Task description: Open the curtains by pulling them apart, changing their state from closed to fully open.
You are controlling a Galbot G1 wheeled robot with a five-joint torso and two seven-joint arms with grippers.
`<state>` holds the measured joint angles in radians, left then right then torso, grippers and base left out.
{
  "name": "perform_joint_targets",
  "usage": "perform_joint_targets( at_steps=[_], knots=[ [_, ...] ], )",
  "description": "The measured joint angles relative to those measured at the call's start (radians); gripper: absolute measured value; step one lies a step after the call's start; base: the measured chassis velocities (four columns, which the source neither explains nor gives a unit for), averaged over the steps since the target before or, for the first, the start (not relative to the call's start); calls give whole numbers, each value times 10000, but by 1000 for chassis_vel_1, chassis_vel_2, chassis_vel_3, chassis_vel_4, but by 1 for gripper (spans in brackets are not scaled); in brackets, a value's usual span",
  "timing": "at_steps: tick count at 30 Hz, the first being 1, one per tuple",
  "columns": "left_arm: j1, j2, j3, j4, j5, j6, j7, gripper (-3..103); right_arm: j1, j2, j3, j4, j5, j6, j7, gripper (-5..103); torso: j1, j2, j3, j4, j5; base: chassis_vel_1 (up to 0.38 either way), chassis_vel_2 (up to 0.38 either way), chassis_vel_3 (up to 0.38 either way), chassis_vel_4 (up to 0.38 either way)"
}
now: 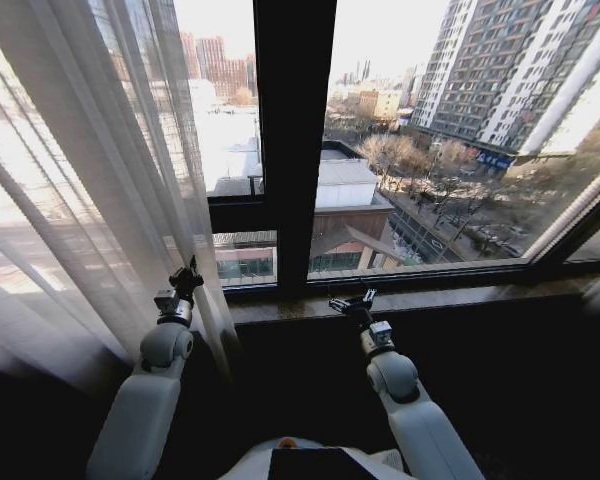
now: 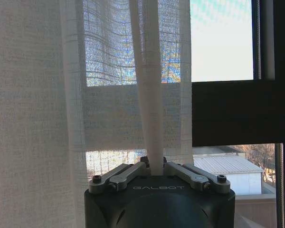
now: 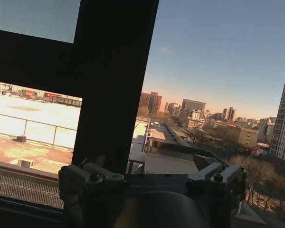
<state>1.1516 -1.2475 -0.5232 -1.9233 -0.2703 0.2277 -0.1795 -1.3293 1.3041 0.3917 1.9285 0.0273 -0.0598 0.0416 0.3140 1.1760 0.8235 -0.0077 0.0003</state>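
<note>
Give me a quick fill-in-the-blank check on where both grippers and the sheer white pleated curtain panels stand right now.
1. The left gripper is shut on a pleat of the sheer white pleated left curtain panel, which hangs on the ____ side of the head view.
2. The right gripper is ____ and holds nothing.
3. The right gripper hovers just above the dark window ____.
4. The thick black vertical window frame bar stands ____ by fabric.

Missing words: left; open; sill; uncovered
</note>
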Motion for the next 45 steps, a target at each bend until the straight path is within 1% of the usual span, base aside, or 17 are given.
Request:
perform_joint_targets(
  at_steps=[9,15,30,33,45],
  knots=[
    [107,-17,-21,-98,8,2,0,0,-58,-12,-24,47,-3,10,2,100,-1,0,0,-2,2,90,96,-115,-117],
    [276,14,-123,-296,6,11,1,0,-92,4,-50,99,2,29,2,100,0,0,0,3,-3,242,241,-247,-231],
    [900,53,-352,-999,-2,57,-16,0,-332,-19,-104,358,12,92,2,100,-1,0,0,0,2,335,335,-330,-325],
    [1052,-8,-433,-1132,4,59,-38,0,-389,-66,-148,417,21,125,0,100,-1,1,-1,1,-4,354,348,-368,-357],
    [1214,-23,-593,-1218,9,61,-50,0,-303,-64,-238,371,31,133,-5,100,-1,0,0,0,0,353,353,-347,-348]
  ],
)
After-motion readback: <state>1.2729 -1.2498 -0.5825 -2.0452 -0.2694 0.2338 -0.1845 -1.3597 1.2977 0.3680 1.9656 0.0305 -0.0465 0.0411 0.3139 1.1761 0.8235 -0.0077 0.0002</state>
